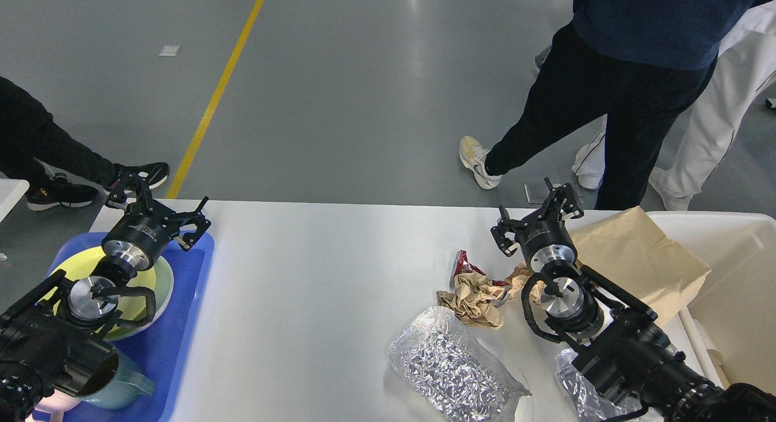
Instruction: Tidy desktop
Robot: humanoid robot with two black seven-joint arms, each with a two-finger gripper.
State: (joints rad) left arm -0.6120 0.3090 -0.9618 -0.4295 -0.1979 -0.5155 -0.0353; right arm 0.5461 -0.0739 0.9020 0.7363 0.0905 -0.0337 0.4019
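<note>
Head view: the near edge of the counter (315,276) is cut off by the frame, and its right end is hidden under a cream plastic bin (736,276), itself cropped. My right arm covers part of a second crinkled foil bag (576,391) at the near right edge. People past the far edge show only from the torso down on the grey, glossy floor (339,94), which carries a yellow line (212,100).

The counter is white, smooth and matte, with a rounded far left corner, and fills the lower half of the view. At its left end lies a blue plastic tray (188,307) holding a yellow-green plate (160,282) and a teal mug (121,385), both partly hidden by my left arm. Right of the middle sit crumpled brown paper (473,298) with a red wrapper (462,263) touching it, and a silver foil bag (448,364) nearer the near edge. A flat brown paper bag (636,258) leans over the bin's rim.

The left pincer (159,199) hangs spread open over the tray's far edge, gripping nothing. The right pincer (536,216) is open too, near the far edge.
</note>
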